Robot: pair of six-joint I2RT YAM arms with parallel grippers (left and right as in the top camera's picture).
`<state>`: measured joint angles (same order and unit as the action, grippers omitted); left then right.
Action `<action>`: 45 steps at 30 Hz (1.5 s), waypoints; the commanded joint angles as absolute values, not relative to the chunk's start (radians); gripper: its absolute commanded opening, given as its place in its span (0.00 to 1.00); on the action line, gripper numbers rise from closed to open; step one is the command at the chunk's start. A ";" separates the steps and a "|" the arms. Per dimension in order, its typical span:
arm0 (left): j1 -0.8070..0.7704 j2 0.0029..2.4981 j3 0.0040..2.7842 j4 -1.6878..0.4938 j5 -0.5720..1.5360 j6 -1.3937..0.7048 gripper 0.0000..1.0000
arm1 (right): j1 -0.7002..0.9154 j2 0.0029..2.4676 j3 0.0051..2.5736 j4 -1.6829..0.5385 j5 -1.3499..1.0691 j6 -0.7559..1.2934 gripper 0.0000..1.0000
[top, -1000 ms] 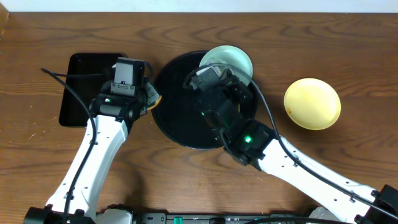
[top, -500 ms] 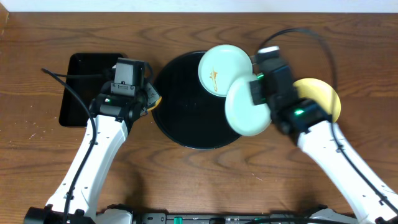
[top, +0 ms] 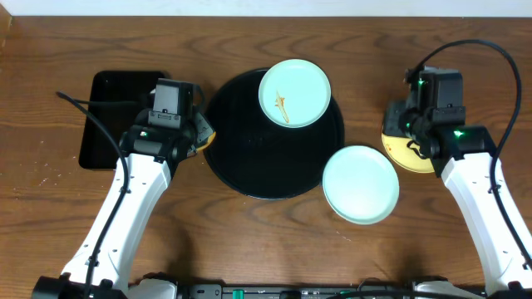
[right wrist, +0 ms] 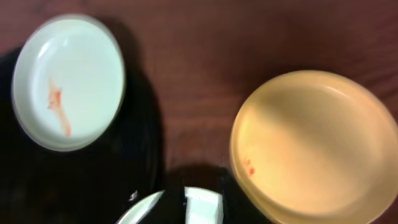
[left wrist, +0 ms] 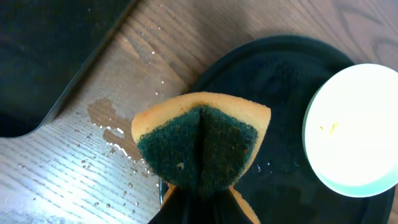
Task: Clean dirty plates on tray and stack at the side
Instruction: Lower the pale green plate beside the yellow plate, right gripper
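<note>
Pinching a folded sponge point(left wrist: 202, 146) hard between closed jaws, the left gripper point(top: 198, 130) hovers at the left rim of the round tray point(top: 241, 162). The sponge's green scouring face is turned up toward the wrist camera. That position suits a scrub of the streaked plate point(top: 294, 93), which sits at the tray's far edge with an orange smear across its middle. Water drops point(left wrist: 115, 146) on the table point(top: 50, 208) suggest the sponge is wet. A rectangular tray point(top: 104, 108) lies just behind that arm.

A second plate point(top: 361, 184), pale blue-green with no stain visible, lies at the tray's lower right. Whether it touches the rim cannot be told. The yellow plate point(top: 407, 158) rests on the table well to the right, probably the base of the stack. The right gripper point(top: 409, 126) hangs over it, empty, jaws narrowly parted as far as the blurred wrist view shows. Nothing is stacked yet.
</note>
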<state>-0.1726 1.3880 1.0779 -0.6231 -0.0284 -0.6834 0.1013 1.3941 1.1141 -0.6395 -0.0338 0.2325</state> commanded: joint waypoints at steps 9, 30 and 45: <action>-0.169 1.394 1.095 -0.624 -0.033 -0.688 0.07 | 0.099 1.540 1.116 -0.914 -0.212 0.284 0.47; -0.169 1.407 1.095 -0.624 -0.033 -0.688 0.08 | 0.013 1.551 0.921 -0.923 -0.044 0.325 0.56; -0.169 1.478 1.095 -0.623 -0.033 -0.690 0.08 | -0.092 1.551 0.802 -0.818 0.025 0.270 0.51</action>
